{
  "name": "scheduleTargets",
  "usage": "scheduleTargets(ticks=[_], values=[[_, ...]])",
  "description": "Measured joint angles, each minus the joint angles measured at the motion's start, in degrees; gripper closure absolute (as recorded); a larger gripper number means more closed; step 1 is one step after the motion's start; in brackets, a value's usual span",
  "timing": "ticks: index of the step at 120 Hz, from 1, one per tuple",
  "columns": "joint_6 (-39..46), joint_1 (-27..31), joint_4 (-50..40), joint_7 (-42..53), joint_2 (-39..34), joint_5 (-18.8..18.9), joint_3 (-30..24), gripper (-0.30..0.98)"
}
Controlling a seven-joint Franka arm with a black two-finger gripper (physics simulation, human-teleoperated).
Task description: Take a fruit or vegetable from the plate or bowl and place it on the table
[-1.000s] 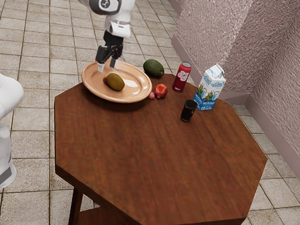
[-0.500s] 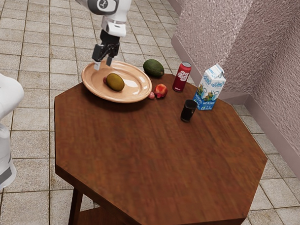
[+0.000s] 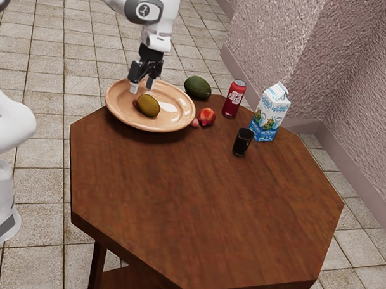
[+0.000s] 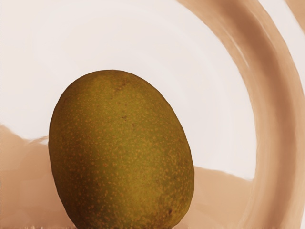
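My gripper (image 3: 141, 89) stands open above the back part of the tan plate (image 3: 171, 121), its two fingers spread with nothing between them. On the plate, just below the fingertips, lies a brownish-green mango-like fruit (image 3: 148, 106), with a small reddish fruit (image 3: 135, 102) partly hidden behind it. In the wrist view the same oval fruit (image 4: 121, 152) looms large and speckled on the plate (image 4: 281, 114). The octagonal brown wooden table (image 3: 197, 202) carries the plate at its far left corner in the exterior view.
Beside the plate are an avocado (image 3: 197, 87), a red fruit (image 3: 207, 116) and a small pinkish one (image 3: 194, 122). Farther toward the exterior view's right stand a red can (image 3: 234, 98), a black cup (image 3: 242, 142) and a milk carton (image 3: 270, 113).
After a slight shift toward the exterior view's left, my gripper has moved back toward its right and a little lower, closer to the oval fruit. The things on the table have stayed put.
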Motion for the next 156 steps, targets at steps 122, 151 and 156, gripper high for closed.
scheduleTargets(ticks=[122,151,156], values=[[5.3,-8.1,-0.6,-1.1,3.8,-0.5,5.8,0.02],[6.5,-8.4,-1.6,-1.5,4.0,-0.5,6.5,0.02],[6.6,-8.4,-1.7,-1.6,4.0,-0.5,6.5,0.02]])
